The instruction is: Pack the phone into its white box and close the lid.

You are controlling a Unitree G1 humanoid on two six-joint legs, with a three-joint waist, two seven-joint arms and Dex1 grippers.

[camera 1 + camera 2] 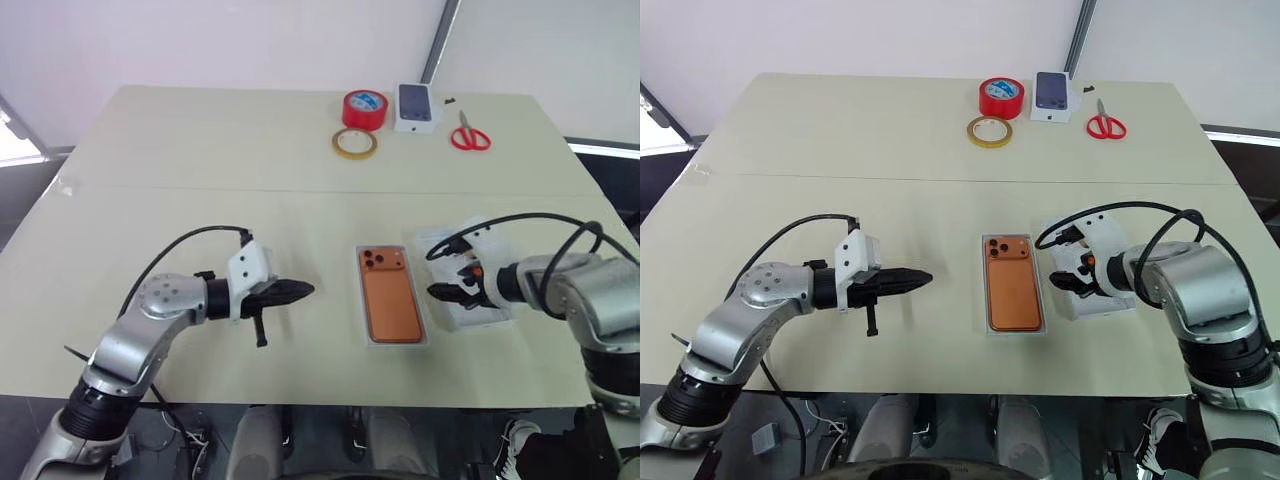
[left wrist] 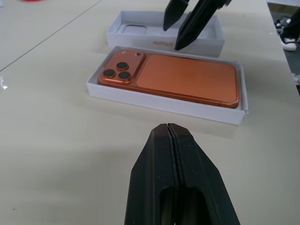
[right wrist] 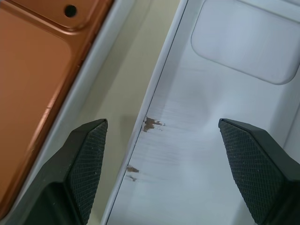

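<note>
The orange phone (image 1: 390,300) lies camera side up inside the white box (image 1: 393,343) near the table's front middle. Just to its right the lid (image 1: 472,318) rests with its white inner face (image 3: 197,140) up. My right gripper (image 1: 452,285) hangs open over the lid, one fingertip (image 3: 89,140) above the gap beside the lid's wall and the other above the inner face, holding nothing. My left gripper (image 1: 300,290) is shut and empty, pointing at the box from its left with bare table between them. In the left wrist view the shut fingers (image 2: 168,136) face the phone (image 2: 187,77).
At the table's far edge stand a red tape roll (image 1: 364,108), a yellowish tape roll (image 1: 354,143), a small white box with a dark phone picture (image 1: 415,107) and red scissors (image 1: 470,135). The table's front edge runs just below the box.
</note>
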